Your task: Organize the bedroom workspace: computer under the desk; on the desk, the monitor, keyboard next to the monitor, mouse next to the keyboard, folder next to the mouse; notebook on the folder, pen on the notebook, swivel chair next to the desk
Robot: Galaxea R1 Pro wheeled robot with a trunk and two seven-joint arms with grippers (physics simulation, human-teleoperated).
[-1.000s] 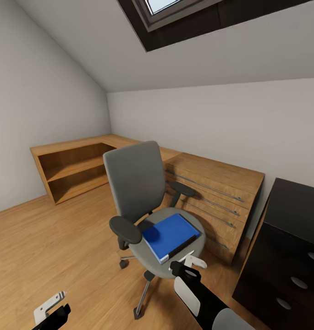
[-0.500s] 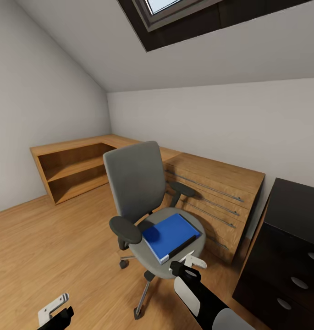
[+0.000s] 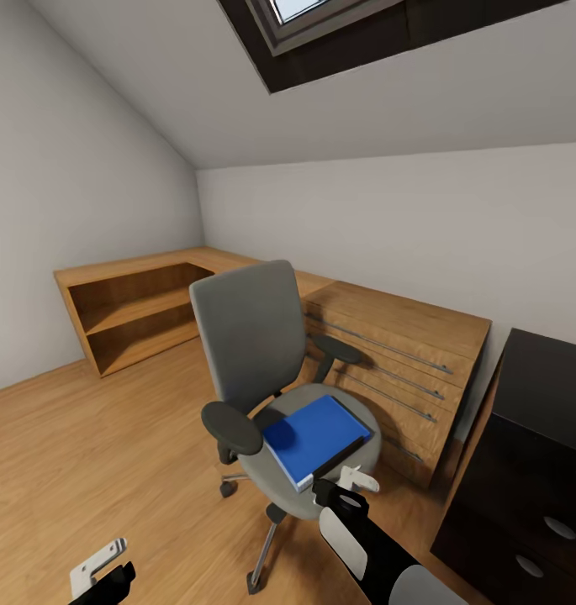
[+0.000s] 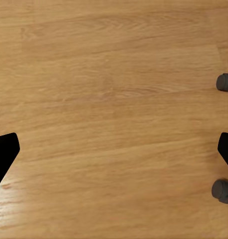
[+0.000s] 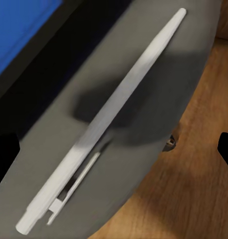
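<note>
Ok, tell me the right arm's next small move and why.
Probably lower the right gripper straight down and close on the pen. In the right wrist view the pen lies flat on the swivel chair seat beside the blue folder, between the open fingertips, and nothing is gripped yet.

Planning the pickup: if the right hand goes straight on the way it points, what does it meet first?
Probably the pen, lying on the swivel chair seat beside the folder. The right hand looks open; depth is uncertain.
</note>
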